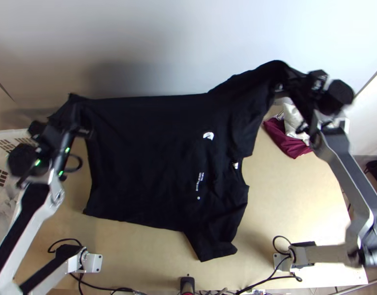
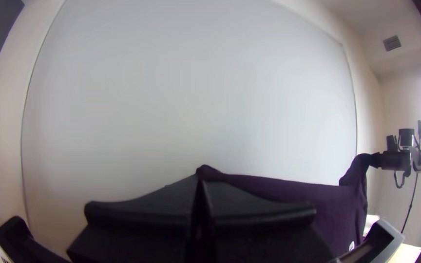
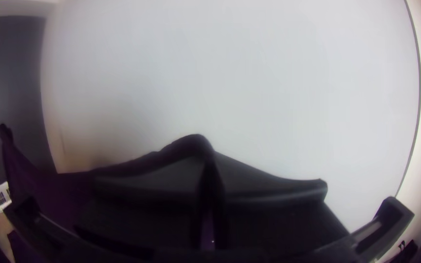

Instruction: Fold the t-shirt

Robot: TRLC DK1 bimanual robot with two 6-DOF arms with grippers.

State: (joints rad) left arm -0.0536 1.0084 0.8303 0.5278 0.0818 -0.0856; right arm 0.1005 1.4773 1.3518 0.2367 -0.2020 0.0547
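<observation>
Light wooden table (image 1: 291, 196), pale wall (image 1: 163, 44) behind; left claw (image 1: 72, 116) and right claw (image 1: 292, 86) tight on black t-shirt (image 1: 154, 162).

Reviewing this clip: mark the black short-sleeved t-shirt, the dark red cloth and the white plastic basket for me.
Black short-sleeved t-shirt (image 1: 154, 157): top view, middle of its body.
Dark red cloth (image 1: 280, 139): top view, its bunched left part.
White plastic basket (image 1: 11, 133): top view, its rim.

So the black tee (image 1: 149, 157) is being held up by one hem corner and a sleeve, pretty much spread over the table (image 1: 291, 201), small white prints being shown.
</observation>
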